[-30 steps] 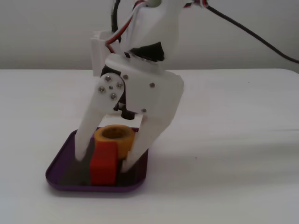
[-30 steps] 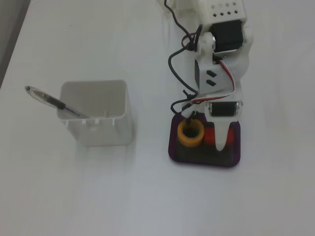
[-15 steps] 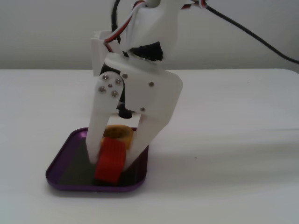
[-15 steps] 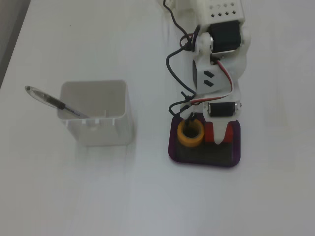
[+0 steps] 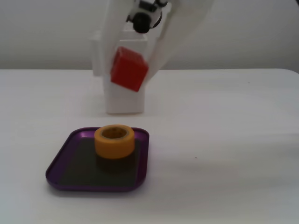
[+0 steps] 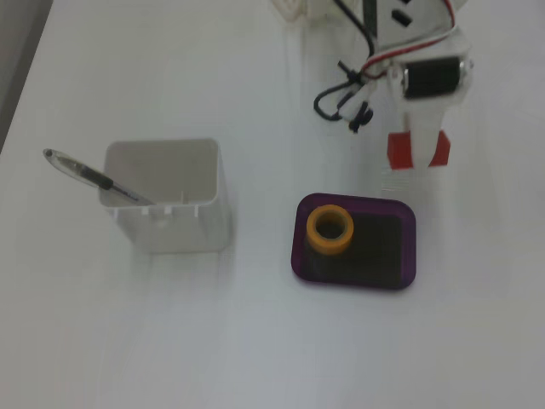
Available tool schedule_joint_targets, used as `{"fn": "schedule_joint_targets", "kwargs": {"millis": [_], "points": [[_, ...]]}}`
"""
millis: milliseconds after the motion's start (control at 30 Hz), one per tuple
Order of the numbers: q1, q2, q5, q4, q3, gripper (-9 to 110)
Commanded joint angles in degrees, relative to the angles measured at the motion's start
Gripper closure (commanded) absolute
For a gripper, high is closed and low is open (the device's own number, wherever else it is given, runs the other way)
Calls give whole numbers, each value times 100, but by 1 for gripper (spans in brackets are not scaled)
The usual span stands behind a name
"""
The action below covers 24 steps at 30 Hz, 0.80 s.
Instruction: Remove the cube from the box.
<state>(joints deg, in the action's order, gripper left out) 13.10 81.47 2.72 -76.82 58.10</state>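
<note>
The red cube (image 5: 129,70) hangs tilted in the air, clamped between the white fingers of my gripper (image 5: 131,71). In a fixed view from above, the cube (image 6: 398,152) shows on both sides of a white finger (image 6: 423,136). There the gripper (image 6: 419,158) is just past the top right corner of the purple box (image 6: 410,247), outside its outline. The box (image 5: 93,186) lies flat on the table, its dark floor partly bare. A yellow-orange tape roll (image 5: 114,141) stands in it, at its left side in the view from above (image 6: 330,232).
A tall white container (image 6: 166,198) stands left of the box with a pen (image 6: 92,176) leaning out of it. It stands behind the cube in the low fixed view (image 5: 124,100). Black and red cables (image 6: 345,94) hang off the arm.
</note>
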Motion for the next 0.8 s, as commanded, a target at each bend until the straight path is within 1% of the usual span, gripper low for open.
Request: {"fn": "schedule_joint_targets", "kwargs": {"millis": [0,133,300,400,533,767], "points": [[114,984,-35,-448,369,102],[141,1441,-44,-290,1846,102],[123,1890,-105,1151,3990,102],[88,2004,-114,2065,4966,102],[62,2030,-114,2760,5555,102],[62,2013,-114,3076,5713,102]]}}
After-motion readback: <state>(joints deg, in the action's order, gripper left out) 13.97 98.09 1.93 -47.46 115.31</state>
